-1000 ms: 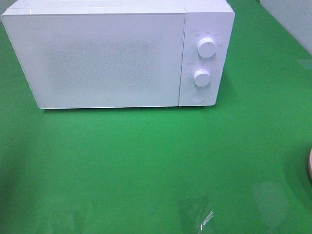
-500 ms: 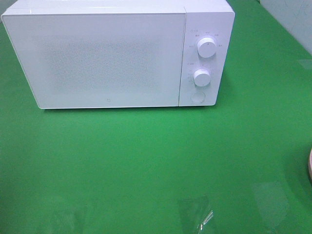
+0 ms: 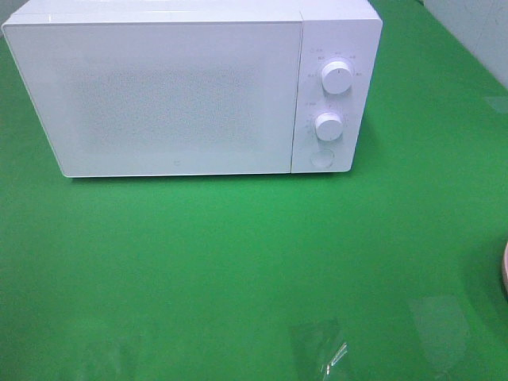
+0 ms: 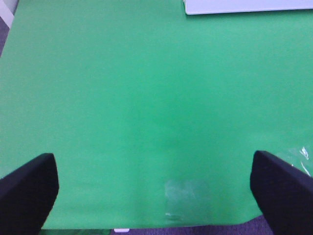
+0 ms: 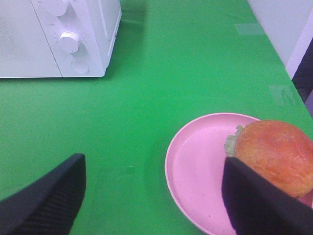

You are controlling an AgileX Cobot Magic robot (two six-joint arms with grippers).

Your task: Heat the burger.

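Note:
The burger [image 5: 276, 154], with an orange-brown domed bun and a frill of green lettuce, lies on a round pink plate [image 5: 195, 166] in the right wrist view. My right gripper [image 5: 151, 205] hovers open over the near side of the plate. One of its black fingers [image 5: 259, 200] covers the burger's lower edge, and nothing is between the fingers. My left gripper [image 4: 154, 196] is open wide over bare green table. The white microwave [image 3: 190, 87] stands at the back with its door shut. In the exterior high view the burger and both grippers are out of view.
A sliver of the pink plate [image 3: 505, 274] shows at the right edge of the exterior high view. The microwave has two knobs [image 3: 336, 78] and a round button [image 3: 321, 158] on its right panel. A green mat [image 3: 238, 254] covers the table. A pale wall [image 5: 283, 24] borders the right side.

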